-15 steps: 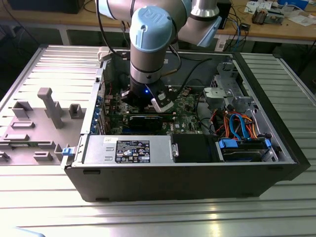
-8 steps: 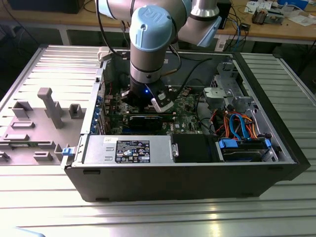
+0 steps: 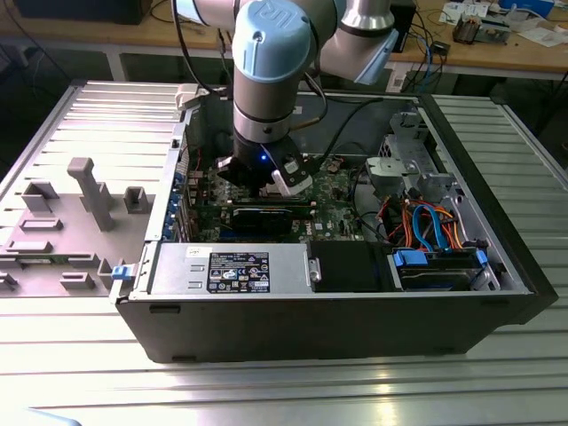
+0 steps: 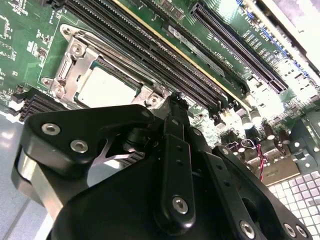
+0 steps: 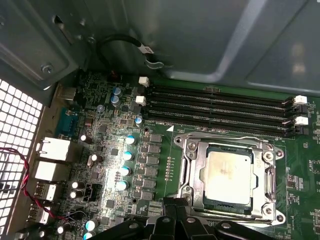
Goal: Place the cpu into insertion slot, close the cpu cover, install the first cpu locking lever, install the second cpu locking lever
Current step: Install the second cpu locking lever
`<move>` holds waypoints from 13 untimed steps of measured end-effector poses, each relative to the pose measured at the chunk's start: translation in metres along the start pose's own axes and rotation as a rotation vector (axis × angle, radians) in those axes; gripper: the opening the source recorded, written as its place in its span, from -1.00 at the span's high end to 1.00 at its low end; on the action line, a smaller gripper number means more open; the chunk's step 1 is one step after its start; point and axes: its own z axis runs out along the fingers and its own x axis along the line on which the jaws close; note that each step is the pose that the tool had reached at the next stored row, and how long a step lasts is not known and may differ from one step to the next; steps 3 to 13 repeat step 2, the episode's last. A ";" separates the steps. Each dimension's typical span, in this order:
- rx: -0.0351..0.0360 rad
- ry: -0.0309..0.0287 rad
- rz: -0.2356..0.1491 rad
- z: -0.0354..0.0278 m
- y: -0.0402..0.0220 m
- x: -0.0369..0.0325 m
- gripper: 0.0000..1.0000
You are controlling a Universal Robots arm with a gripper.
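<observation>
- Fixture blocks [image 3: 84, 200]: grey upright shapes stand on the ribbed table [image 3: 80, 355] at the exterior view's left, at about 9 o'clock from the case [image 3: 355, 328].
- Case: black, open on top, in the middle of the table; a silver power supply [image 3: 232, 269] with a label lies along its near wall, and blue and orange cables [image 3: 435, 226] bunch at about 3 o'clock from the arm.
- Arm [image 3: 271, 80]: reaches down into the case from 12 o'clock, its wrist low over the green board [image 3: 342, 191].
- Gripper [image 4: 175, 100]: its black linkage fills the near part of the second wrist view, and the fingers appear drawn close together into one narrow tip. Nothing is pinched there. The tip sits just beside the socket's rim, at about 6 o'clock of the socket in the first wrist view [image 5: 172, 202].
- Cpu [image 5: 226, 171]: silver-grey and square, it lies flat in the slot [image 5: 227, 175] on the board; it shows too in the second wrist view [image 4: 107, 87].
- Cover [image 5: 190, 165]: the grey metal frame lies down flat around the cpu, its square opening showing the chip's top.
- Lever [image 5: 235, 140]: a thin wire rod runs along the socket's far edge; whether it is latched I cannot tell.
- Memory slots [image 5: 220, 107]: long black rows lie just beyond the socket, at its 12 o'clock in the first wrist view.
</observation>
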 end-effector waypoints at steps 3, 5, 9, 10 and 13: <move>0.0001 0.0001 0.000 -0.0001 0.0000 0.0000 0.79; 0.0001 0.0001 0.000 -0.0001 0.0000 0.0000 0.79; 0.0001 0.0001 0.000 -0.0001 0.0000 0.0000 0.79; 0.0001 0.0001 0.000 -0.0001 0.0000 0.0000 0.79; 0.0001 0.0001 0.000 -0.0001 0.0000 0.0000 0.79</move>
